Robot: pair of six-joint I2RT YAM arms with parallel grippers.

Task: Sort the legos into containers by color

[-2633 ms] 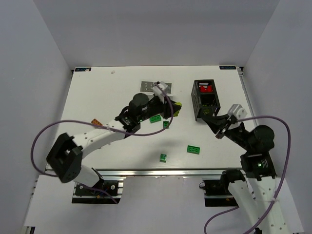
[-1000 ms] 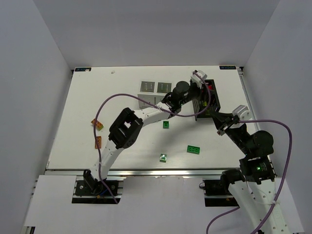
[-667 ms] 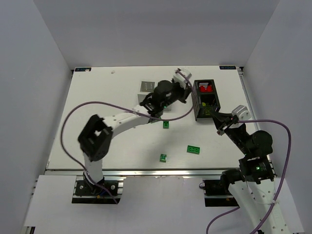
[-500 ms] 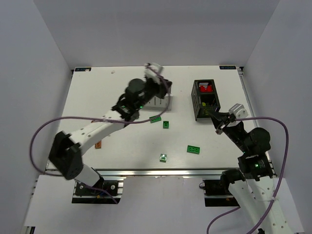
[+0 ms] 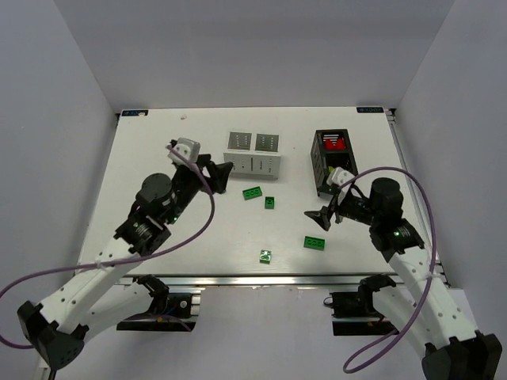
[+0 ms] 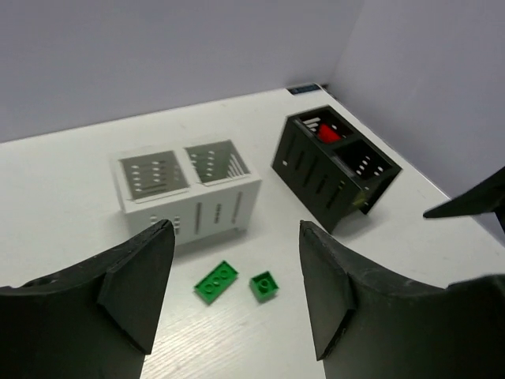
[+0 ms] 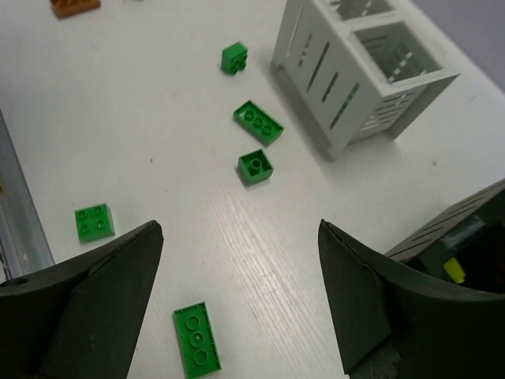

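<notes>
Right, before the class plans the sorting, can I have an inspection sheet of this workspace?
Surface: white table, flat, no spills seen.
Job's things: white box, no bricks seen inside. The black box holds a red brick in its far compartment and a yellow piece in the near one. Five green bricks lie loose on the table.
Clutter: orange piece, cut off at the right wrist view's edge.
Grippers: left hand open, empty; right hand open, empty.
Cables: left arm's purple cable and right arm's purple cable hang in wide loops.
Surroundings: plain grey walls; metal rail along the near edge.
</notes>
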